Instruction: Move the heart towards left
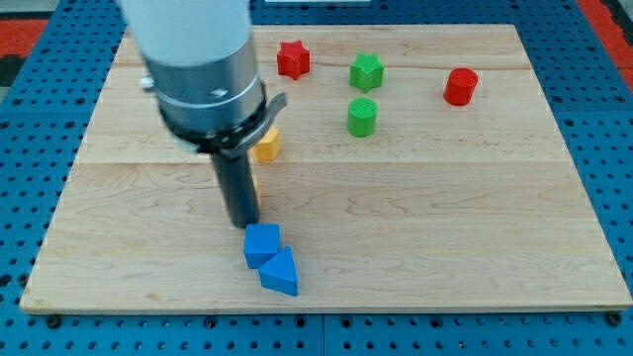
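**Yellow block half hidden behind the rod, open board lying at its 9 o'clock**

No block is showing a clear heart outline. The yellow block (267, 147) is sitting left of the board's middle, and the arm is covering its left part, so I cannot tell its shape; it may be the heart. At its 9 o'clock the wooden board (475, 247) is lying bare up to the left edge, but the arm is hiding part of this room.

My tip (244, 225) is standing at the yellow block's 6 o'clock, apart from it. The arm is ending in a plain rod, so no jaws are showing. The tip is resting just at 12 o'clock of the blue cube (262, 243); I cannot tell if they are touching. The blue triangle (280, 274) is touching the cube at its 5 o'clock, near the bottom edge.

At the yellow block's 1 o'clock the red star (292, 59) is lying near the top edge. At its 2 o'clock are lying the green cylinder (362, 117) and the green star (366, 71), and further right the red cylinder (460, 87).
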Controlling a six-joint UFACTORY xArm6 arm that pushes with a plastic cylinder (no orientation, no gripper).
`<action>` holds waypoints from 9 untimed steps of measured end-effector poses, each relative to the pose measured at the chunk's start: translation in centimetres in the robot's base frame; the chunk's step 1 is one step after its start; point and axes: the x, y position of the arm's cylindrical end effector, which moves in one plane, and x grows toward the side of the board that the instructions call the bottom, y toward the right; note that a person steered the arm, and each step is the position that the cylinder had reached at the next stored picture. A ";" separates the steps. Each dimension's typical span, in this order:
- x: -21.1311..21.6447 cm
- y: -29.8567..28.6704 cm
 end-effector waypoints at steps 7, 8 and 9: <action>-4.4 3.7; -2.8 3.0; -4.1 -3.6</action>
